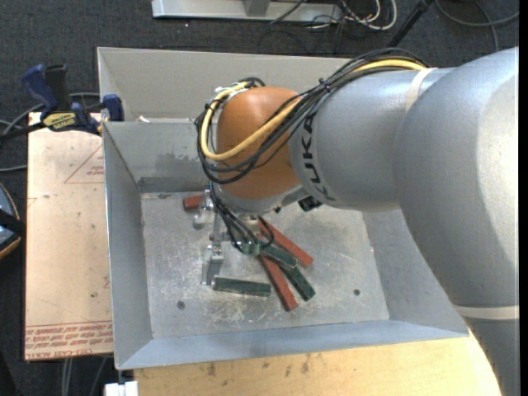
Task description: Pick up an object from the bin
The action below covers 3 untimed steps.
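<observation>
The dark green bar (pixel 243 286) lies flat on the floor of the bin (pixel 124 238), toward the front and a little left of the middle, running nearly side to side. The gripper (pixel 214 264) hangs right over the bar's left end, its metal tip down close to the floor and just beside the bar. Whether it touches is hard to say from here. I can't tell either whether the pincer is spread or pressed together, since the arm's own bulk covers most of it. Nothing shows gripped in it.

Just right of the bar sits a small heap of sticks (pixel 286 271) — red ones and dark green ones, crossed over each other at slants, the nearest red one touching or nearly touching the bar's right end. Toward the back wall, left of the gripper, a small red piece (pixel 194 201) pokes out from under the robot.

Above all this looms the orange cover (pixel 256 139), rounded like a ball, with yellow and black cables (pixel 216 150) looped round it — and behind it the thick grey arm (pixel 396 139) coming in from the right.
</observation>
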### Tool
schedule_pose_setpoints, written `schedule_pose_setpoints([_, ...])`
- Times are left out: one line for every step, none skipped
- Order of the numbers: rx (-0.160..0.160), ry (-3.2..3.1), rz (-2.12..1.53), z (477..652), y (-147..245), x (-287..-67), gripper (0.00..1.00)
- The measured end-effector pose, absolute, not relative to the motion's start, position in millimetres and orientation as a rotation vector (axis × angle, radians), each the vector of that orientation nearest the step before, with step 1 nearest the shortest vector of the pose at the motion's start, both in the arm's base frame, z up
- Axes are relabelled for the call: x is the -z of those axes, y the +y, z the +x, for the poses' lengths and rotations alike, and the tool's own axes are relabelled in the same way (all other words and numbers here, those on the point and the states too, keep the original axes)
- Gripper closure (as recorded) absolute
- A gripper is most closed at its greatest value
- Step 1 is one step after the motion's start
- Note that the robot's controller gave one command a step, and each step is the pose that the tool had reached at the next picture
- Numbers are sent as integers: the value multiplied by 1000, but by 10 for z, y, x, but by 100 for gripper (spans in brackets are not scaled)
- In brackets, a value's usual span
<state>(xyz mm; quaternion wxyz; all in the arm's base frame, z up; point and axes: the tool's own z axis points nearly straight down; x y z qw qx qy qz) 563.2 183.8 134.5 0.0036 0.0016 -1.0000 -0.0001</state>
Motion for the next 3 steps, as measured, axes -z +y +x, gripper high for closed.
schedule_pose_setpoints([2,-3142,0,5655,1830,-1390,0])
schedule_pose_setpoints([12,-3154,71,5023,1148,-717,0])
schedule_pose_setpoints([3,-3145,5,5018,1109,-1365,0])
